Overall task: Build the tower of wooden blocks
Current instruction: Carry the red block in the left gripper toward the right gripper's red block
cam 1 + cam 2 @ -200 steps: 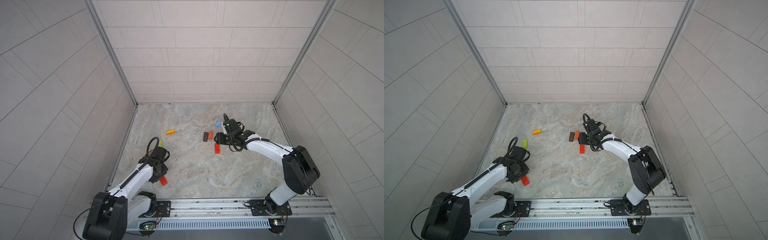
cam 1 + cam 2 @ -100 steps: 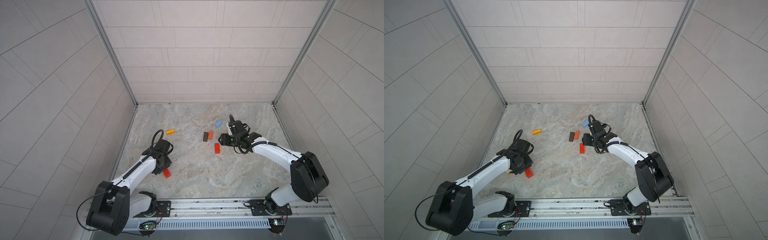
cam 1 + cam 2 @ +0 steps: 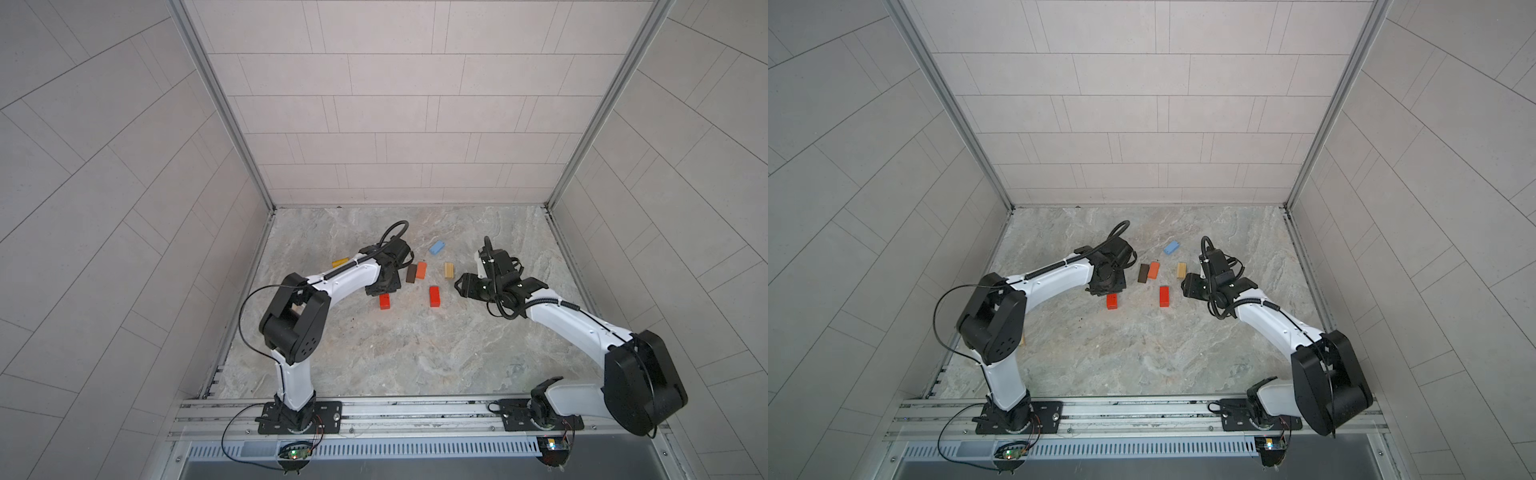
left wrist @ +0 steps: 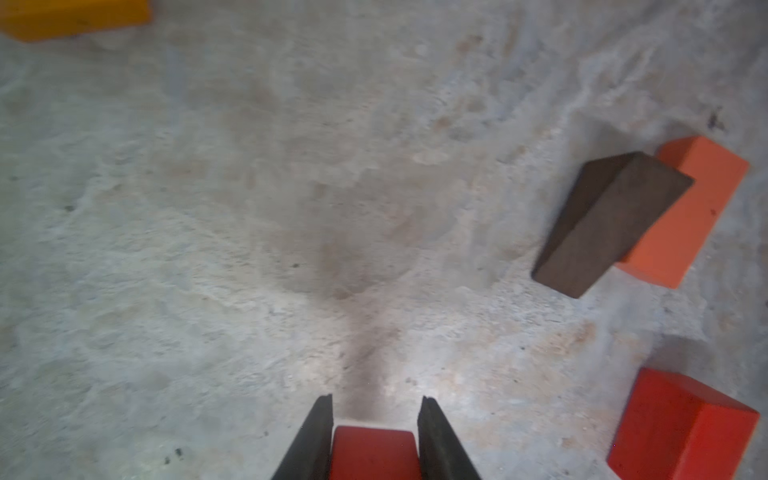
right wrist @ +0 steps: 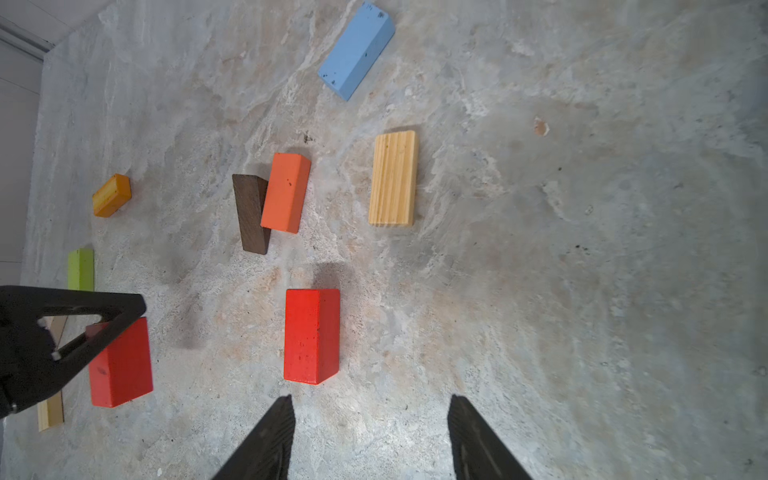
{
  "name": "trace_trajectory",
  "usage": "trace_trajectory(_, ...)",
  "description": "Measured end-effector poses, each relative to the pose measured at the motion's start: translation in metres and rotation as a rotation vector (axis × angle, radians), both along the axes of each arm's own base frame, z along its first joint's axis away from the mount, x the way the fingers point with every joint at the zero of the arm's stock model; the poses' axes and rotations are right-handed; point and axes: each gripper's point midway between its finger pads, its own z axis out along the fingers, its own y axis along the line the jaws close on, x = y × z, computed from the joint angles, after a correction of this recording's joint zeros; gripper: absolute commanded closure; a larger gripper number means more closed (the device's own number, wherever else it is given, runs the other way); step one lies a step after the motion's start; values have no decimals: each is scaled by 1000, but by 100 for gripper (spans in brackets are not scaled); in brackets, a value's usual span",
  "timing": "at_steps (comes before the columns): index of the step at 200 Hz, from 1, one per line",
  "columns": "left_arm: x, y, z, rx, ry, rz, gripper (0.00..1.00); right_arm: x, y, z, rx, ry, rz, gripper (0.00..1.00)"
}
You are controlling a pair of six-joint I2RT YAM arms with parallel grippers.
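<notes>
Blocks (image 5: 393, 178) lie flat on the surface (image 3: 395, 353), none stacked. My left tool (image 4: 374, 436) grips a red block (image 4: 374, 451). My right tool (image 5: 370, 436) is released, near another red block (image 5: 311, 334).

Left end effector (image 3: 1109, 291) sits over a red wooden block (image 3: 1112, 301). Second red block (image 3: 1164, 296), touching dark brown (image 3: 1143, 273) and orange (image 3: 1153, 270) blocks (side by side), tan (image 3: 1181, 270) and light blue (image 3: 1171, 247) blocks lie loose on the marbled worktop (image 3: 1142, 353).
</notes>
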Motion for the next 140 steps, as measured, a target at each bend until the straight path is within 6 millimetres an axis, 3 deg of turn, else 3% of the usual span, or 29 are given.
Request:
trace_trajectory(40, 12, -32, -17, -3, 33, -79, 100, 1, 0, -1, 15, -27, -4, 40)
trace_trajectory(80, 13, -66, -16, -24, 17, -148, 100, 3, 2, -5, 22, -29, -6, 40)
trace_trajectory(140, 14, -92, -26, -48, 4, -137, 100, 5, 4, -11, 30, -14, 1, 40)
